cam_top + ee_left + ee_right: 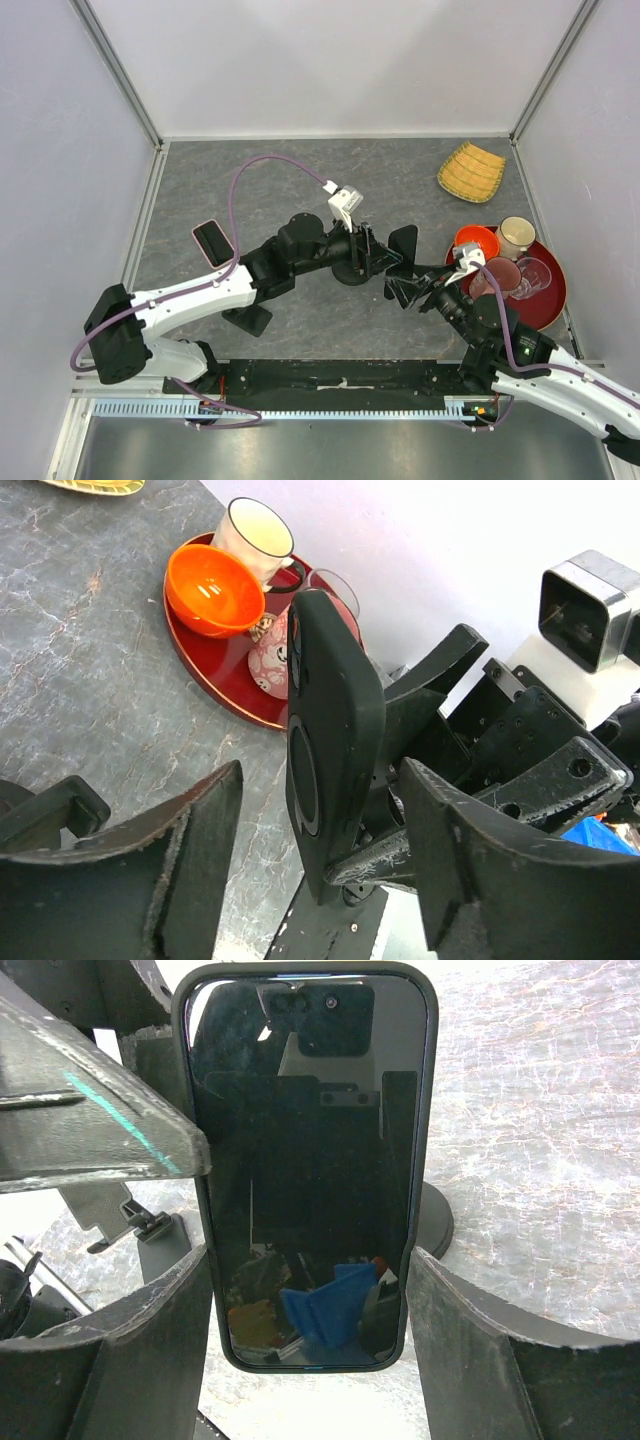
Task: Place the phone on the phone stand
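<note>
A phone [305, 1160] in a black case stands upright between my right gripper's [308, 1260] fingers, which press on both of its long edges, screen toward that wrist camera. Behind it lies the phone stand's round black base [438, 1222]. In the left wrist view the phone's back [335, 730] shows at an angle between the fingers of my left gripper [322, 780], with a gap on each side. In the top view the phone [403, 243] is at mid-table, beside the stand base [348, 272], with the left gripper [383, 255] and right gripper [408, 280] meeting there.
A second phone with a pink rim [211, 243] lies flat at the left. At the right a red tray [545, 310] holds an orange bowl [477, 240], a cup [516, 236] and a glass [535, 272]. A yellow woven dish [472, 172] sits at the back right.
</note>
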Available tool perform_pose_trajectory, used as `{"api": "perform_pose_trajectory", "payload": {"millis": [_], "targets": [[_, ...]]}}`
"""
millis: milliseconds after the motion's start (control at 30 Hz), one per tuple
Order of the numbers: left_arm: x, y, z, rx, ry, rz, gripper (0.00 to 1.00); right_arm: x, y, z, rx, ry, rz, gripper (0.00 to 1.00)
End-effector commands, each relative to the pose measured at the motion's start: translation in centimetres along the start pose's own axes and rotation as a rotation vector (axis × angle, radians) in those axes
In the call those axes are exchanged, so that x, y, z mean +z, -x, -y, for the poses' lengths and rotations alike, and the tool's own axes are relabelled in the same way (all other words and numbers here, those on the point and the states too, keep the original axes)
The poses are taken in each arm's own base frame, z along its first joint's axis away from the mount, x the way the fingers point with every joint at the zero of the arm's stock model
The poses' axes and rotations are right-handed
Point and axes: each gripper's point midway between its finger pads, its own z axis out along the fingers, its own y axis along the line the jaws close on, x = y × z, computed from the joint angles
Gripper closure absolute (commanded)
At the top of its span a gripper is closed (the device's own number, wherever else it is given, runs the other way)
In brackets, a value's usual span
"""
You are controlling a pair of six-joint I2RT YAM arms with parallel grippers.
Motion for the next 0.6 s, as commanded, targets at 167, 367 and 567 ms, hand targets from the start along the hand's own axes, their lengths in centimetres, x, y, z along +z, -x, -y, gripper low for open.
{"api": "perform_pose_trajectory", "payload": {"millis": [167,367,567], "targets": [[1.4,1.5,1.7,-0.001,-0.047,0.012,0.51,0.1,4.8,-2.7,0.105,0.071,0.122,1.0],[1.0,0.9,0.2,0.013,0.014,-0.001,0.96,1.7,2.1,-2.7,0.041,0.025,-0.012,0.58],[-3.1,1.7,-0.5,0.13,0.073,0.023,0.98,1.5,-1.1,-3.4,-0.078,0.068,-0.215,0.06]]}}
